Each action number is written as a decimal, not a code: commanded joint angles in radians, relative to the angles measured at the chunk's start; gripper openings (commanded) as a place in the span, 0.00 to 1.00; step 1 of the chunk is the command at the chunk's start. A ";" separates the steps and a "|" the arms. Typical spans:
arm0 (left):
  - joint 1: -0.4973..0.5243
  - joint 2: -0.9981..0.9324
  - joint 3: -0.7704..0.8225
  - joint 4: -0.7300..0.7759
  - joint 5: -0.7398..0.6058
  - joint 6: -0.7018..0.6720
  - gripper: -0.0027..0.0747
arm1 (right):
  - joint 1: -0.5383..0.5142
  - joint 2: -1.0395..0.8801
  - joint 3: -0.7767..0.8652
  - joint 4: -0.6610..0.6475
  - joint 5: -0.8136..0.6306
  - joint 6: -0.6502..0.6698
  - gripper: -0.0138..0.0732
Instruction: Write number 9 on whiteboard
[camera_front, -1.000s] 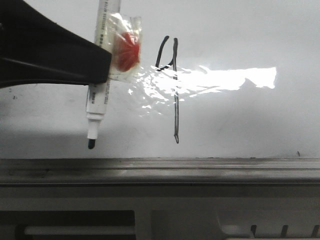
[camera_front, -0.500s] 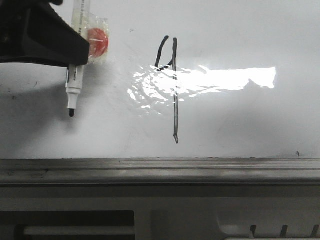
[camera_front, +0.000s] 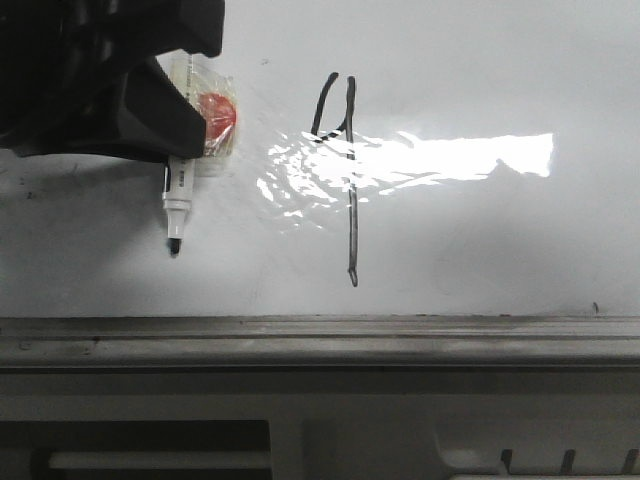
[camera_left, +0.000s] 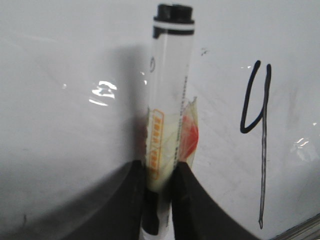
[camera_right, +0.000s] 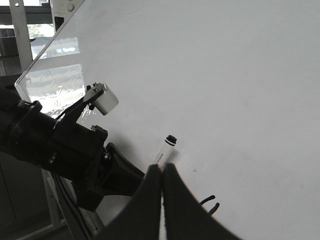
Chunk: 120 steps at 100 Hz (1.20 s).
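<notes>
From the front we see the number 9 (camera_front: 343, 175) finished on the whiteboard (camera_front: 480, 240): a narrow open loop over a long straight tail, its long axis vertical, tail end pointing down toward the grey rail (camera_front: 320, 340). The left gripper (camera_front: 178, 125) pinches the marker (camera_front: 177, 205), tip down. A second ago the marker hung nearer the figure; half a second ago it had swung far left and higher; now it has drifted back a little and lower, still well apart from the stroke. We judge the writing done and the arm merely retreating.

In the left wrist view the left gripper (camera_left: 159, 200) is pressed on the marker (camera_left: 169, 100), whose taped barrel runs straight away from the fingers; the number 9 (camera_left: 260, 135) stands beside it, untouched.

In the right wrist view the right gripper (camera_right: 161, 180) looks pressed together and empty, though the angle is poor. Only a scrap of the number 9 (camera_right: 210, 204) shows past it, low on the whiteboard (camera_right: 225, 90).
</notes>
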 joint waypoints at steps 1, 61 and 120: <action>0.001 0.000 -0.024 -0.024 -0.105 -0.013 0.01 | -0.006 -0.003 -0.026 0.017 -0.062 -0.003 0.08; 0.001 0.040 -0.024 0.003 -0.172 -0.011 0.02 | -0.006 -0.003 -0.026 0.017 -0.060 -0.003 0.08; 0.001 0.067 -0.025 0.001 -0.170 -0.011 0.58 | -0.006 -0.003 -0.026 0.034 -0.057 -0.003 0.08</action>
